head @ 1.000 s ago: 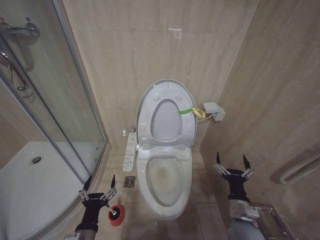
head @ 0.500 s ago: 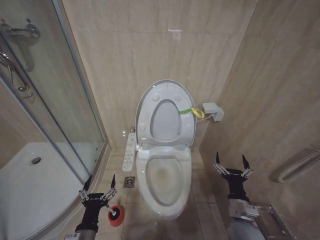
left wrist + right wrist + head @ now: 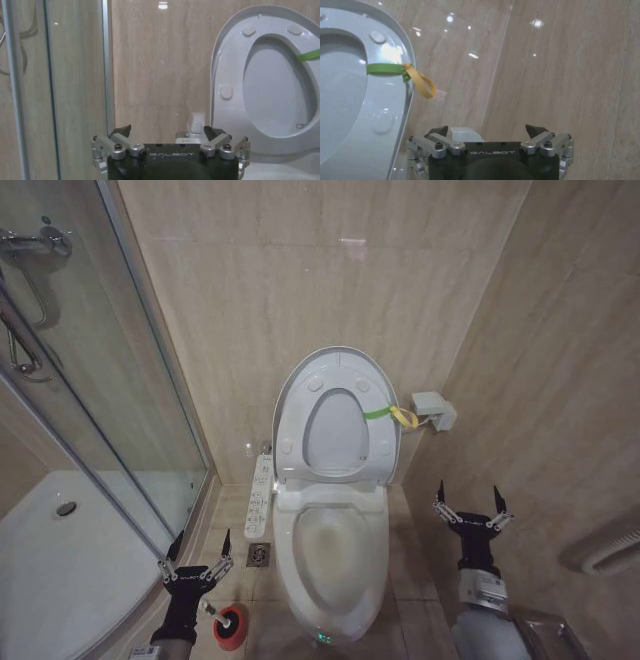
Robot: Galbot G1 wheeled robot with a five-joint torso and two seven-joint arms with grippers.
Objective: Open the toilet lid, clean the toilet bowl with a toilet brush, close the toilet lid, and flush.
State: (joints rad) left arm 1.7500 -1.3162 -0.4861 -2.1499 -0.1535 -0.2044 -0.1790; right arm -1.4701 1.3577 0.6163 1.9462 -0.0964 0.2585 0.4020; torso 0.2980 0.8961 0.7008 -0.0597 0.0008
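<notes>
Head view, compared with a moment before: whole picture shifted, so camera moved closer; nothing touched. Big white shiny oval toilet lid (image 3: 338, 420) with green band already up against wall. White stained toilet bowl (image 3: 330, 565) open below. Brush in red holder (image 3: 229, 625) just beside left claw (image 3: 196, 554), fingers apart, empty. Right claw (image 3: 472, 507) apart too, right of the bowl. Closing the lid probably next.

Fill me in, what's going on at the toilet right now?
Nothing is being handled at this moment. The toilet lid stands open against the back wall, ring seat raised with it, and the toilet bowl is exposed. The left tool hovers open just above the toilet brush, which sits in its red holder on the floor left of the bowl. The right tool is open and empty, near the right wall.
</notes>
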